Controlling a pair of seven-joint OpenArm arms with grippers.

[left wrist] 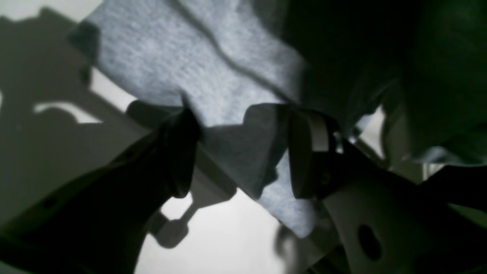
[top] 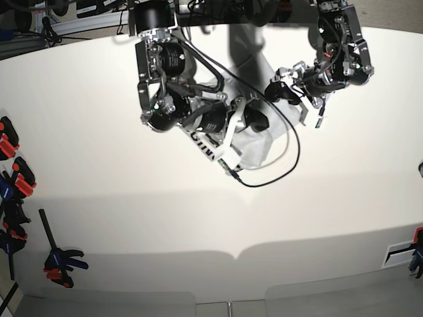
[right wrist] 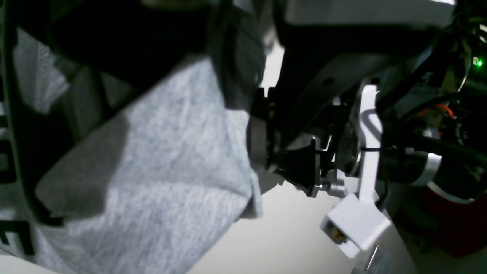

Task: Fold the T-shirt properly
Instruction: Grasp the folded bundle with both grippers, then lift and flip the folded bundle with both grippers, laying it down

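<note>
You've got the T-shirt (top: pixel 254 142) bunched at the far centre of the table (top: pixel 132 218), between both arms. Right end effector (top: pixel 248 119) sits on its left side, left end effector (top: pixel 281 91) just right of it & slightly farther back. A cable (top: pixel 277 168) loops off the shirt toward the near side. Clamps (top: pixel 13 191) lie along the table's left edge, w/ one more (top: pixel 416 254) at the right edge.
</note>
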